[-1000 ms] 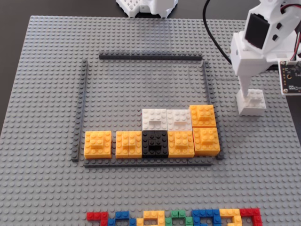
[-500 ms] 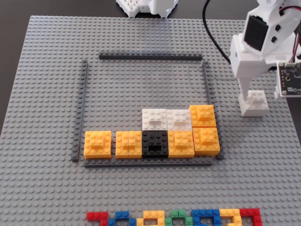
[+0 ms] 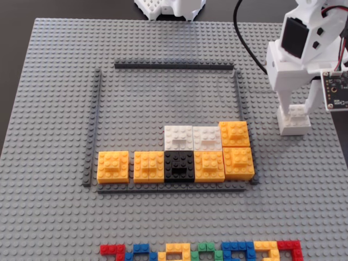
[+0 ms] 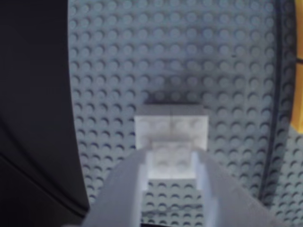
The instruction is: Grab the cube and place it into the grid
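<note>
Fixed view first. A grey studded plastic baseplate (image 3: 54, 81) is laid over the dark table (image 3: 13, 32), and a rectangular grid frame of thin dark grey strips (image 3: 174, 66) is built on it. Inside the frame, along its near edge, a row is seen: a yellow stepped plastic cube (image 3: 113, 166) at the left, another yellow cube (image 3: 148, 166) just beside it, then a black cube (image 3: 179, 166), then a third yellow cube (image 3: 209, 166) and a fourth (image 3: 238, 163). Behind these, two white cubes (image 3: 179, 137) (image 3: 206, 137) and one more yellow cube (image 3: 234, 134) are stacked in a second row. Outside the frame, to the right, a white stepped plastic cube (image 3: 294, 119) is sat on the baseplate, and the white 3D-printed arm's fingers (image 3: 296, 106) are placed on either side of its raised top. Whether it's actually pinched can't be told from here. A strip of mixed coloured bricks (image 3: 201, 252) is laid along the bottom edge.

Wrist view now. The same white cube (image 4: 171, 126) is seen resting on the studs, with its raised upper step sitting between the two white fingers (image 4: 173, 163). The fingers are pressed up against both sides of that step, so the cube looks clamped. A dark frame strip (image 4: 277, 94) and a sliver of yellow (image 4: 298, 94) are caught at the right edge.
</note>
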### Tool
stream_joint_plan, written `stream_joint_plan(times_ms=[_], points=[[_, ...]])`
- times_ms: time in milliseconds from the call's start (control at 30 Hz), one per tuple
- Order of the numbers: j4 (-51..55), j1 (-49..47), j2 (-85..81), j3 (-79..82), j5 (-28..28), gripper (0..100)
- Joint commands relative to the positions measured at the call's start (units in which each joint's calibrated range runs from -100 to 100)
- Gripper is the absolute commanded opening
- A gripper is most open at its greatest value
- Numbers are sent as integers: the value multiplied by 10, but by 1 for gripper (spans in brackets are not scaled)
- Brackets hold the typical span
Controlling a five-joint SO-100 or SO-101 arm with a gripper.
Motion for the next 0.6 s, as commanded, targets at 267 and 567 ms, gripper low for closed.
stream_joint_plan(times_ms=[267,567], points=[[1,5,-27,-2,6,3],[33,7,-84,-26,16,3]])
